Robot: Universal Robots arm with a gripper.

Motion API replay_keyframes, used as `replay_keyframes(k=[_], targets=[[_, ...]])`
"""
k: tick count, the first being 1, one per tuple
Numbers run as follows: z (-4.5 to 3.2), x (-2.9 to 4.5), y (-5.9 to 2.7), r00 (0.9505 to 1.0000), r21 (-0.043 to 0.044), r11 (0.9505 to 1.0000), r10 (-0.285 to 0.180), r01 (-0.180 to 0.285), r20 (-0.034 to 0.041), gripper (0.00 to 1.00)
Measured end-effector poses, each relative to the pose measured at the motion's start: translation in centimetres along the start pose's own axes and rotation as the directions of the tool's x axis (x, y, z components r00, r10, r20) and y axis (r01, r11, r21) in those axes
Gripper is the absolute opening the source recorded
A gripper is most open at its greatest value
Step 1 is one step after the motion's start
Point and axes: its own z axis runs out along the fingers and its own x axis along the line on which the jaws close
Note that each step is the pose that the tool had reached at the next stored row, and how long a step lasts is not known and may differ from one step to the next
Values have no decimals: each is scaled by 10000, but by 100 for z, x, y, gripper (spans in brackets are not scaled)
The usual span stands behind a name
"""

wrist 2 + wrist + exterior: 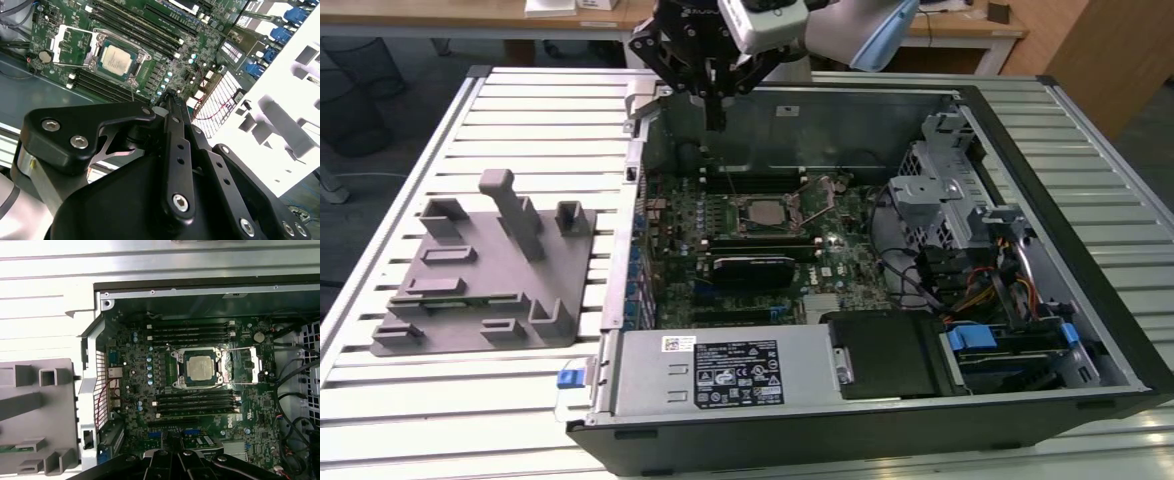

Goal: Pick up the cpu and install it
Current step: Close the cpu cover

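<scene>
Cpu (201,366): flat square, pale silver metal

Robotics lab in an office room: a gripper (716,125) on a robot arm (854,25) hangs over an open computer case (854,430), its motherboard (761,230) bare. The case lies on a slatted metal table (520,110) beside a grey pegged tray (454,300). Behind stand wooden desks (587,20) with papers, a wire bin (354,60) and a wooden cabinet (1094,50).

Black claw (168,100), silver screws (180,202), white wrist housing (761,22)
</scene>
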Motion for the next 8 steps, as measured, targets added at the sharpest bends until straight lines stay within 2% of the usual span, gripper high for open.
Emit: replay_keyframes(k=[4, 8], targets=[[43, -17, 0, 9993, 10, 9993, 369, -369, 16, 11], [98, -99, 9, 9991, 11, 9991, 431, -431, 19, 11]])
